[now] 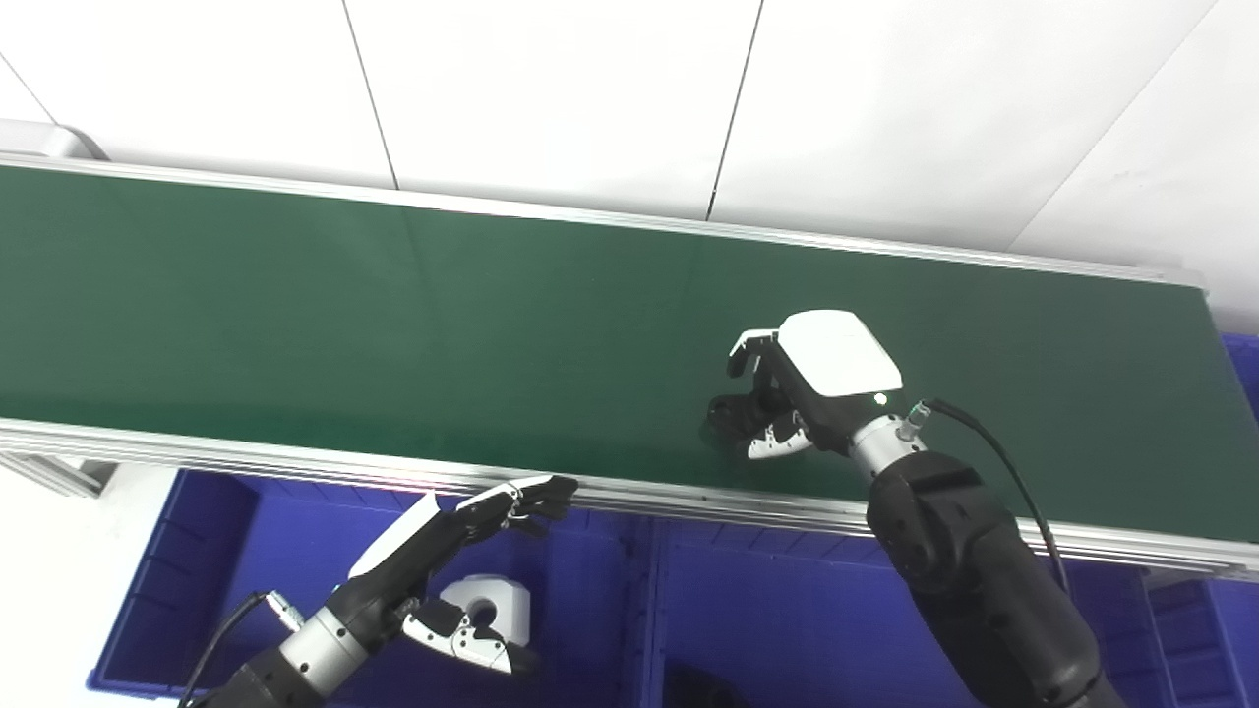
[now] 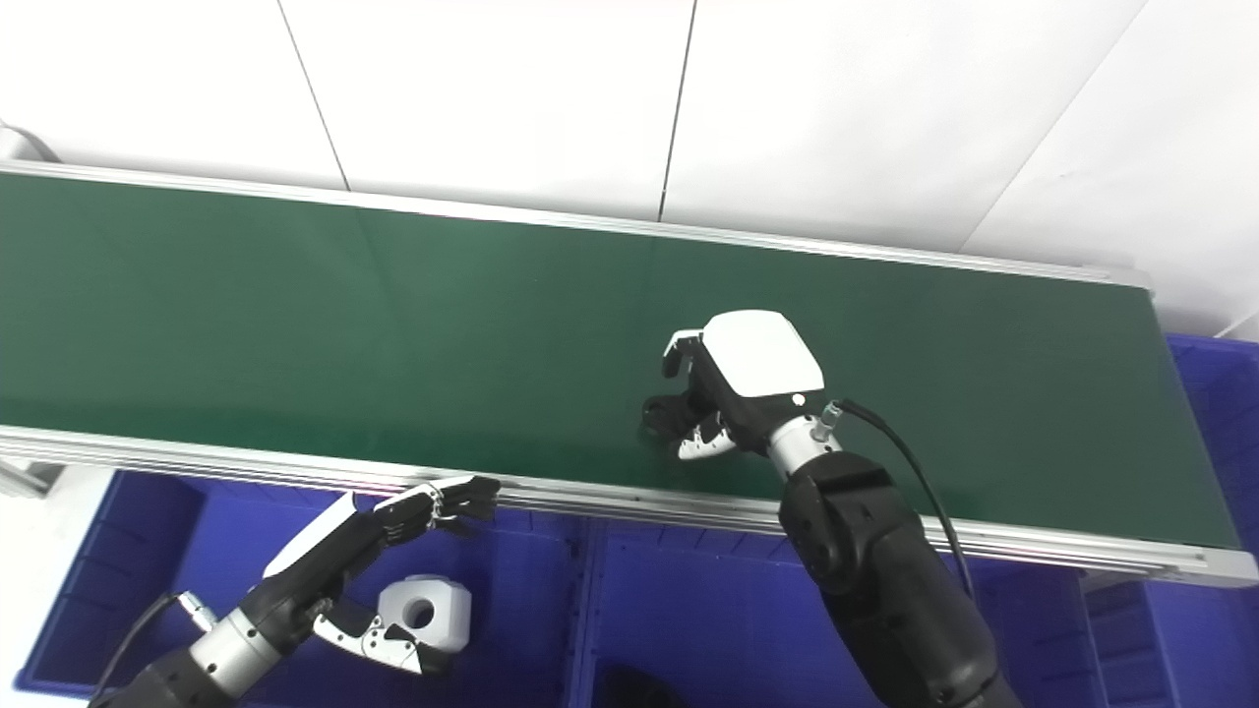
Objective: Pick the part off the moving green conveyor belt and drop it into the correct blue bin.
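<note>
**A:** Start with your right hand. What is it doing?

**B:** My right hand (image 1: 802, 388) sits right of centre in the frame, over the green conveyor belt (image 1: 393, 324), nearer its lower edge. The white back plate faces up and the fingers (image 1: 745, 356) curl downward toward the belt surface.

**A:** Is it holding the part?

**B:** There is something dark (image 1: 730, 415) under the curled fingers, low against the belt, with my thumb beside it. It may be a part in my grip, but the hand covers most of it and dark blends with dark, so I cannot tell whether the fingers are actually closed on it.

**A:** And your left hand?

**B:** My left hand (image 2: 369, 531) is in the lower left of the frame, below the belt's near aluminium rail (image 2: 246, 462) and above a blue bin (image 2: 98, 560). The fingers are stretched out and apart, their dark tips reaching up toward the rail, and the thumb hangs separately underneath. It holds nothing.

**A:** What is in the bin?

**B:** A white block with a round hole (image 2: 425, 612) lies in that bin, just beside my left thumb, at the bottom of the frame. A second blue bin (image 1: 787, 610) sits to its right, under my right forearm, and another blue bin (image 1: 1241, 374) shows at the right edge past the belt's end.

**A:** Beyond the belt?

**B:** White wall panels (image 1: 551, 88) fill the top of the frame.
</note>
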Motion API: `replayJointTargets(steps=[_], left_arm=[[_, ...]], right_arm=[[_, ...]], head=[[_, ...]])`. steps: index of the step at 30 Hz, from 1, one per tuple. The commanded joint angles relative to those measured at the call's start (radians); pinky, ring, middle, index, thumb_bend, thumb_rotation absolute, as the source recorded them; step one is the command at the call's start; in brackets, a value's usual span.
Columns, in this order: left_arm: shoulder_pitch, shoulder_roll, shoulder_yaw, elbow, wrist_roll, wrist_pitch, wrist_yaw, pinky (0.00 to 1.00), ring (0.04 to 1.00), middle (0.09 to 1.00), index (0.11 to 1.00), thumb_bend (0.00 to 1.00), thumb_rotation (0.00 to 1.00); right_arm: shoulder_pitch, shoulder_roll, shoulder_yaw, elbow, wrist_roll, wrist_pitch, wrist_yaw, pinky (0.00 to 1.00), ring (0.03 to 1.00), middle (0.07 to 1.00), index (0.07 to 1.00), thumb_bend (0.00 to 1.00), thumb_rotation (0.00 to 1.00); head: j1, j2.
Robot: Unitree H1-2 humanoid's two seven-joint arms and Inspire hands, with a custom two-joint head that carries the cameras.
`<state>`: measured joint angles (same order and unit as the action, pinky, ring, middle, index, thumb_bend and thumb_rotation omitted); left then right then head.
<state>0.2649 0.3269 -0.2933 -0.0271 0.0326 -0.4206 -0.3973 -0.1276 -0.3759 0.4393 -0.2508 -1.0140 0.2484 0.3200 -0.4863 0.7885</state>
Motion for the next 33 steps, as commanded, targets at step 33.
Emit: replayJointTargets(steps=[33], left_arm=[[0.018, -0.039, -0.013, -0.16, 0.043, 0.105, 0.015, 0.7, 0.784, 0.839, 0.857, 0.72, 0.21]], right_arm=[[0.601, 0.189, -0.076, -0.425, -0.038, -0.078, 0.046, 0.15, 0.419, 0.49, 0.487, 0.52, 0.0]], head=[[0.107, 0.118]])
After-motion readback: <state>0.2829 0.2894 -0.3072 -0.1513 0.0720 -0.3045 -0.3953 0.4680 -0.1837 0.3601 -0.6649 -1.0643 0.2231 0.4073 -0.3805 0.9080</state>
